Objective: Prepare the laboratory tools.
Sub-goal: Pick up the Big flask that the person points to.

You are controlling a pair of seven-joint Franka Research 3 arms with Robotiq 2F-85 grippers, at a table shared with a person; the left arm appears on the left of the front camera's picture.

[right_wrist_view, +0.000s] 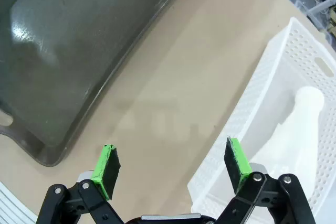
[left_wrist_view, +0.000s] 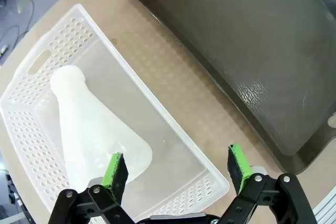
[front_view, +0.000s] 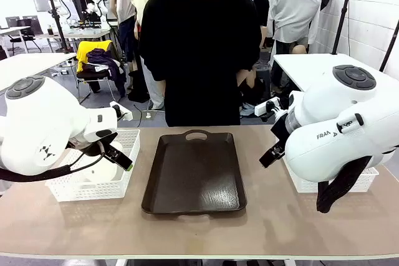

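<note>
Two white baskets sit on a tan table (front_view: 262, 228), one at each side of a dark brown tray (front_view: 194, 172) whose handle hole points to the far edge. We see a person (front_view: 199, 48) in black standing at that far edge. Behind the person the room is crowded with more tables, a chair draped with a yellow garment (front_view: 93, 54), hanging clothes and tripod stands.

In the left wrist view the left flask (left_wrist_view: 89, 124) appears to lie on its side in the left basket (left_wrist_view: 31, 129), with its neck toward the end that has the handle slot. The left gripper (left_wrist_view: 176, 166) hangs above the basket's near end with its jaws wide apart and nothing held. One green pad (left_wrist_view: 115, 169) is over the flask's base, and the other is over the bare table between the basket's corner and the tray. The tray's rim lies near this basket, with a strip of bare table between them.

In the right wrist view the right flask (right_wrist_view: 299, 135) lies in the right basket (right_wrist_view: 262, 93), its neck away from the camera. The right gripper (right_wrist_view: 171, 163) is also fully spread and holds nothing. It is above the bare table between the tray and the basket. The basket's lattice wall stands between its fingers and the flask. From the front, the bulky white arms hide much of both baskets.
</note>
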